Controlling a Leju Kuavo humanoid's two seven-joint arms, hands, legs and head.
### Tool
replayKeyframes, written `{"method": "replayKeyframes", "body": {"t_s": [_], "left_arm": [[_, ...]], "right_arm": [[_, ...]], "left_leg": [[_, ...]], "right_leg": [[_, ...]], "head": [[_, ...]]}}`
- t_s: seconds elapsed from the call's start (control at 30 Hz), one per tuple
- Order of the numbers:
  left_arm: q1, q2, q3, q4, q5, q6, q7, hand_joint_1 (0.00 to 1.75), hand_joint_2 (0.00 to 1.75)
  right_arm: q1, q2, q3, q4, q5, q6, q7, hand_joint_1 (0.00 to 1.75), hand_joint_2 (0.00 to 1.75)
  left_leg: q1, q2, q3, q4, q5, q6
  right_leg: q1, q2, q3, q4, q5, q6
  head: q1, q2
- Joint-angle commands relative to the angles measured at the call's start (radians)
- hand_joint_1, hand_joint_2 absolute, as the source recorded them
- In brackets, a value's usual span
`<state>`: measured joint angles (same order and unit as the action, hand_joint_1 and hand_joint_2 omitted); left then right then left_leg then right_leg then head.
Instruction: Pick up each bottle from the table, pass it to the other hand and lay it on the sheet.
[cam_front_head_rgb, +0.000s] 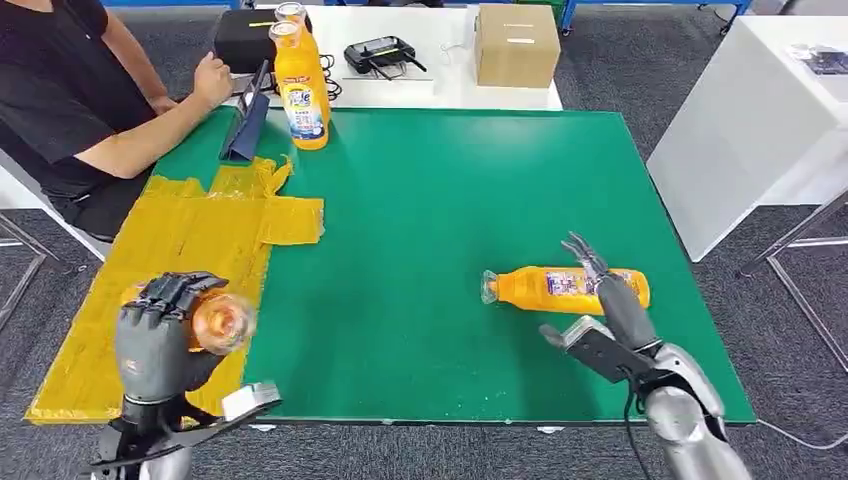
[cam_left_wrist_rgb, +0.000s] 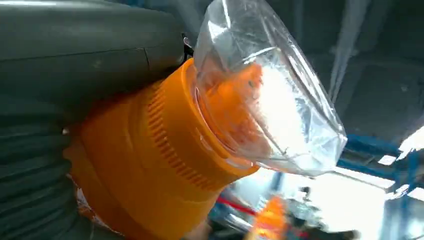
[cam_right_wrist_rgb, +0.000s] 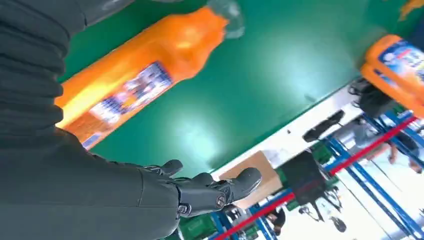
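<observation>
Left hand (cam_front_head_rgb: 160, 335): raised above the near-left corner of the green table (cam_front_head_rgb: 420, 200), over the near end of the yellow sheet (cam_front_head_rgb: 170, 270); fingers wrapped around an orange bottle (cam_front_head_rgb: 222, 322), its clear-wrapped cap end pointing toward the head camera. Left wrist view showed the same held bottle (cam_left_wrist_rgb: 165, 150) close up, ribbed orange neck and clear wrap over the cap, pressed against the grey hand (cam_left_wrist_rgb: 75, 55).

Right hand (cam_front_head_rgb: 610, 305): fingers apart and extended, holding nothing, placed over the near side of a second orange bottle (cam_front_head_rgb: 565, 288); it was not touching that bottle.

Second orange bottle: lying on its side on the green table, right of centre, cap end pointing left, printed label facing up. Right wrist view showed it (cam_right_wrist_rgb: 145, 80) on the green surface beside the splayed dark fingers (cam_right_wrist_rgb: 220, 187).

Two upright orange bottles (cam_front_head_rgb: 300, 85): standing together at the far-left edge of the table, just beyond the yellow sheet.

Person (cam_front_head_rgb: 70, 100): seated at far left, black shirt, one hand near the upright bottles.

Cardboard box (cam_front_head_rgb: 516, 44): on the white table beyond.
</observation>
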<state>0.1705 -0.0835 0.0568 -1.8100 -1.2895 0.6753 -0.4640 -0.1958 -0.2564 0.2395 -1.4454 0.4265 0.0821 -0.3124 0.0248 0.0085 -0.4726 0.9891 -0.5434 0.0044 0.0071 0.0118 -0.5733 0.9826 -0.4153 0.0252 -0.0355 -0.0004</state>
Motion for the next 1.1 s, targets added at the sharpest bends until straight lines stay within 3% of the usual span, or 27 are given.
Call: {"method": "replayKeyframes", "body": {"t_s": [0.03,0.07,0.13,0.27,0.3,0.33,0.37,0.5,0.53,0.7,1.03,1.1], "left_arm": [[-0.111,0.153,-0.194,0.349,-0.281,-0.057,0.339,1.75,1.75],[-0.195,0.307,-0.442,0.400,-0.281,-0.144,0.622,1.75,1.75],[-0.248,0.257,-0.479,0.571,-0.281,-0.199,0.645,1.75,1.75],[-0.273,0.169,-0.362,0.762,-0.281,-0.196,0.504,1.75,1.75],[-0.284,0.189,-0.385,0.778,-0.281,-0.219,0.530,0.24,1.75],[-0.302,0.215,-0.440,0.791,-0.281,-0.243,0.608,0.00,1.75],[-0.327,0.249,-0.511,0.810,-0.281,-0.263,0.667,0.00,1.75],[-0.304,0.213,-0.385,0.786,-0.281,-0.235,0.570,0.00,1.75],[-0.297,0.213,-0.365,0.769,-0.281,-0.243,0.542,0.00,0.00],[-0.282,0.180,-0.251,0.715,-0.271,-0.222,0.413,0.00,0.00],[-0.286,0.175,-0.247,0.717,-0.272,-0.225,0.409,0.00,0.00],[-0.317,0.158,-0.238,0.733,-0.194,-0.186,0.331,0.00,0.00]], "right_arm": [[-0.160,-0.075,0.009,0.114,-0.010,0.069,0.027,0.00,1.75],[-0.162,-0.078,0.019,0.122,-0.003,0.068,0.031,0.00,1.75],[-0.169,-0.075,0.036,0.148,0.011,0.070,0.034,0.00,1.75],[-0.200,-0.057,0.068,0.204,0.033,0.063,0.031,0.00,1.75],[-0.204,-0.052,0.071,0.211,0.034,0.061,0.031,0.00,1.75],[-0.212,-0.043,0.077,0.223,0.041,0.058,0.032,0.00,1.75],[-0.224,-0.035,0.087,0.237,0.049,0.058,0.034,0.00,1.75],[-0.234,-0.057,0.123,0.261,0.075,0.062,0.051,0.00,1.75],[-0.245,-0.073,0.137,0.273,0.083,0.066,0.058,0.00,1.75],[-0.344,-0.162,0.230,0.388,0.097,0.151,0.092,0.00,1.75],[-0.349,-0.162,0.233,0.401,0.093,0.155,0.089,0.00,1.75],[-0.351,-0.206,0.269,0.416,0.106,0.173,0.121,0.00,1.75]], "left_leg": [[-0.004,0.000,0.003,-0.004,0.002,0.002],[-0.005,0.000,0.004,-0.005,0.002,0.002],[-0.003,-0.007,0.002,-0.004,0.004,0.001],[-0.005,-0.002,0.007,-0.006,0.004,0.002],[-0.005,0.000,0.006,-0.006,0.004,0.003],[-0.005,0.000,0.006,-0.006,0.004,0.003],[-0.004,-0.001,0.005,-0.004,0.003,0.003],[-0.003,0.000,0.004,-0.003,0.003,0.002],[-0.004,0.000,0.006,-0.005,0.004,0.002],[-0.004,0.001,0.003,-0.003,0.004,0.003],[-0.005,0.000,0.004,-0.003,0.004,0.003],[-0.005,-0.002,0.003,-0.002,0.004,0.003]], "right_leg": [[-0.004,0.000,0.001,-0.001,0.001,0.001],[-0.005,-0.001,0.002,-0.002,0.001,0.001],[-0.003,-0.008,0.002,-0.002,0.001,0.000],[-0.004,-0.003,0.003,-0.002,0.002,0.000],[-0.004,-0.002,0.003,-0.003,0.002,0.000],[-0.005,-0.002,0.003,-0.002,0.002,0.001],[-0.004,-0.002,0.002,0.000,0.001,0.001],[-0.003,-0.002,0.001,0.001,0.001,0.000],[-0.004,-0.001,0.002,0.001,0.001,0.000],[-0.005,0.000,0.000,0.002,0.002,0.001],[-0.005,-0.002,0.001,0.003,0.001,0.001],[-0.005,-0.004,0.000,0.003,0.001,0.001]], "head": [[0.000,0.000],[0.000,0.000],[0.000,0.000],[-0.001,0.000],[-0.001,0.000],[0.000,0.000],[0.000,0.000],[0.000,0.000],[-0.001,0.000],[0.000,0.000],[0.000,0.000],[0.000,0.000]]}}
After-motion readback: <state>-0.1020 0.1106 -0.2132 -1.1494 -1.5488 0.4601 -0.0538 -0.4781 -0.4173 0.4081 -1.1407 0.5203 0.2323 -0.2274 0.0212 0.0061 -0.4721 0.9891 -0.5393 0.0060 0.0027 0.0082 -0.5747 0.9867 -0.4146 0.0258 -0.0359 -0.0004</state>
